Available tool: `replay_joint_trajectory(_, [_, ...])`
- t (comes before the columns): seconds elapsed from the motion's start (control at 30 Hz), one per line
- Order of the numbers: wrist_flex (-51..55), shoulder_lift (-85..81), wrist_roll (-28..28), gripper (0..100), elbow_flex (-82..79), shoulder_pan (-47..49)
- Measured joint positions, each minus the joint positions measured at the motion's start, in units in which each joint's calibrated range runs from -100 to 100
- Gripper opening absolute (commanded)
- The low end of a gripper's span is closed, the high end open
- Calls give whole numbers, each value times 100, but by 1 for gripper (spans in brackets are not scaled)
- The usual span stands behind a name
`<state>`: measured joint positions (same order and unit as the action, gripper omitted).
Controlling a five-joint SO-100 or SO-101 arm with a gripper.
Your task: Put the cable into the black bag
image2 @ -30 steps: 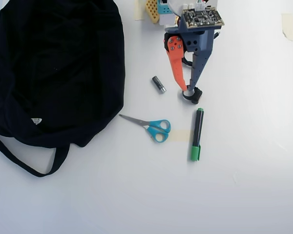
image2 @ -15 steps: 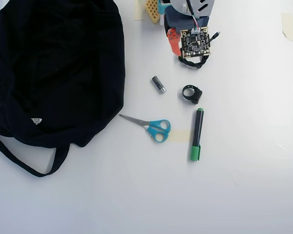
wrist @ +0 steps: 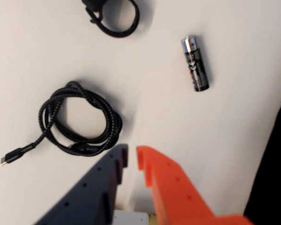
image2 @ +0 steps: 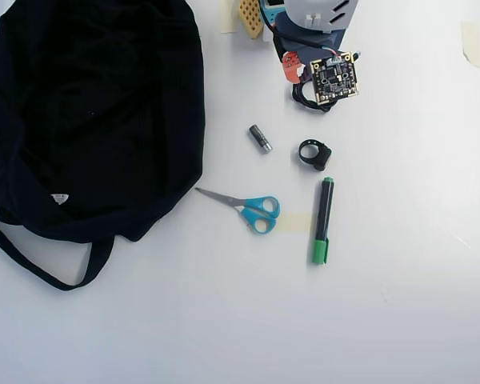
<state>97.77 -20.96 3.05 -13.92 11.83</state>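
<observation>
While the arm hangs over the top of the white tabletop (image2: 400, 304), we note the gripper (wrist: 132, 157) in the wrist view with its dark blue and orange jaws nearly closed, only a thin slit between the tips, and nothing held. The thin black braided cable (wrist: 79, 119) lies on the tabletop in a small loose coil just up and to the left of those tips in the wrist view, its short free end with a small plug trailing to the lower left. In the overhead view the arm and its exposed circuit board cover most of the coil; only a dark edge shows beneath the board. The large floppy black fabric bag (image2: 96, 112) sits well apart at the left of the overhead view, with a small white tag near its lower edge. A black ring-shaped clip (wrist: 113, 16) and a black cylindrical battery (wrist: 195, 63) lie near the cable but apart from it. We judge the step in hand to be the approach to grasp. To do it well, the jaws should open wide first, shift toward the coil, and descend so they straddle the doubled strands on the coil's right side, not the loose plug end. The clip is near enough to be mistaken for the target.
</observation>
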Motion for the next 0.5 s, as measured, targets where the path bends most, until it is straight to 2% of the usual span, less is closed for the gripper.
replay_joint_trajectory(0.5, [0, 0, -132, 2, 0, 808])
